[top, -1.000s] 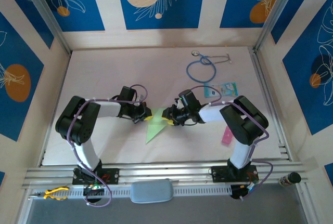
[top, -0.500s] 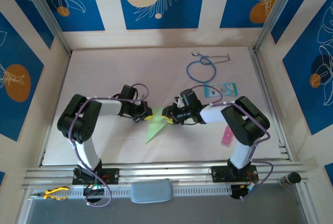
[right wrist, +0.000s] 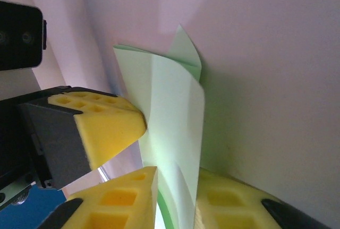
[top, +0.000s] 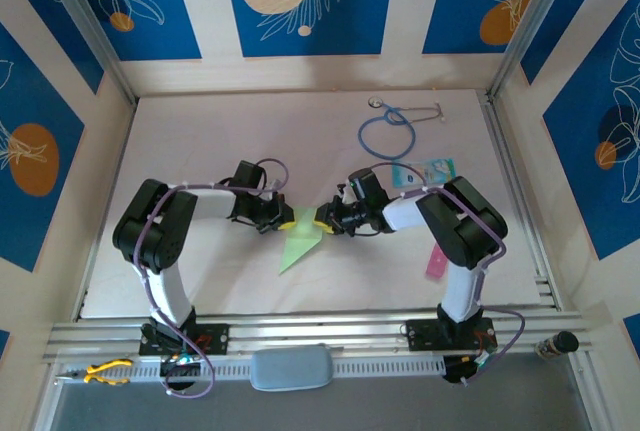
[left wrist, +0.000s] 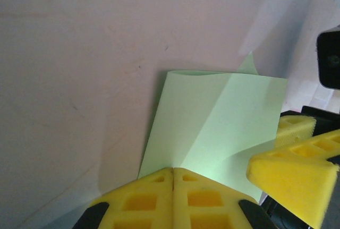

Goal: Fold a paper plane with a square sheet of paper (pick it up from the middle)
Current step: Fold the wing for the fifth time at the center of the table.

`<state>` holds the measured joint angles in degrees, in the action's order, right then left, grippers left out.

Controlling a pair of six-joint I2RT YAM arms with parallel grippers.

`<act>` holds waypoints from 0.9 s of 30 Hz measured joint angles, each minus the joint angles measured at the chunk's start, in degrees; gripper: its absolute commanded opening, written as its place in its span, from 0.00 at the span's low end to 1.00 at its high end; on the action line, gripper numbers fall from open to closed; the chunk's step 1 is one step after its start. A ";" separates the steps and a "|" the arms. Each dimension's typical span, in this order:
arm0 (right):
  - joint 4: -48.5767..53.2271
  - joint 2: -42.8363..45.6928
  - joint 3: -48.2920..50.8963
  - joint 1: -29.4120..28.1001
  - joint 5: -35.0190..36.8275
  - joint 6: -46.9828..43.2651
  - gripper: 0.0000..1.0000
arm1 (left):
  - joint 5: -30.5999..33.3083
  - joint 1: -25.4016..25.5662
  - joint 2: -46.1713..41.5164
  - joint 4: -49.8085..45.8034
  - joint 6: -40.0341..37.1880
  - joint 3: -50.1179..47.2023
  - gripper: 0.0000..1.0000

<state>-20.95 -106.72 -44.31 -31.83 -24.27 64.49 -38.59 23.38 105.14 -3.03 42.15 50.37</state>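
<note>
Since the earlier frame the right arm [top: 462, 231] has drawn its elbow slightly inward and its jaws have narrowed; the left arm [top: 160, 236] is almost unchanged. Both arms rise from their bases, fold at the elbow and reach inward with forearms low over the tabletop [top: 200, 151], so the two sets of jaws face each other near its middle. The creased light-green sheet of paper [left wrist: 212, 117] sits between them, its pointed end trailing toward the bases. Left jaws: pads pressed together, pinching one edge of the sheet. Right jaws: pads close on either side of the opposite, lifted edge; whether they press on it cannot be told. Beyond the right jaws lie a blue stethoscope [top: 387, 134] and a teal-and-white card [top: 437, 168]; a pink strip [top: 436, 263] lies beside the right elbow.
</note>
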 measured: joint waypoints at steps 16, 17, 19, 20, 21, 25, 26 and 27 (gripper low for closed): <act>2.54 5.95 1.53 -0.07 6.91 6.88 0.01 | 9.75 4.35 -22.69 -3.41 -9.70 -3.41 0.34; 2.60 6.47 1.77 -0.07 7.69 7.91 0.01 | 11.74 6.05 -24.79 -3.23 -11.15 -4.74 0.35; 2.54 6.97 2.38 -0.20 9.29 10.47 0.01 | 15.65 10.01 -28.79 -2.43 -14.16 -8.52 0.36; 2.58 6.97 2.60 -0.28 9.73 11.37 0.01 | 17.27 11.45 -30.05 -2.23 -15.43 -10.14 0.36; 2.67 6.97 2.93 -0.39 10.27 12.39 0.01 | 19.19 13.22 -31.15 -2.23 -17.03 -11.85 0.38; 4.52 7.43 3.23 -1.29 12.41 14.71 0.01 | 26.16 18.84 -31.89 -2.40 -22.67 -15.06 0.45; 4.98 7.72 3.23 -1.53 12.76 15.08 0.01 | 27.52 19.89 -31.80 -2.45 -23.69 -15.23 0.45; 5.64 8.24 3.23 -1.77 13.29 15.30 0.01 | 28.89 21.07 -31.47 -2.40 -24.85 -15.26 0.46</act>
<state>-15.31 -98.48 -41.08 -33.61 -10.98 79.79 -9.69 44.45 73.67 -5.43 17.30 35.11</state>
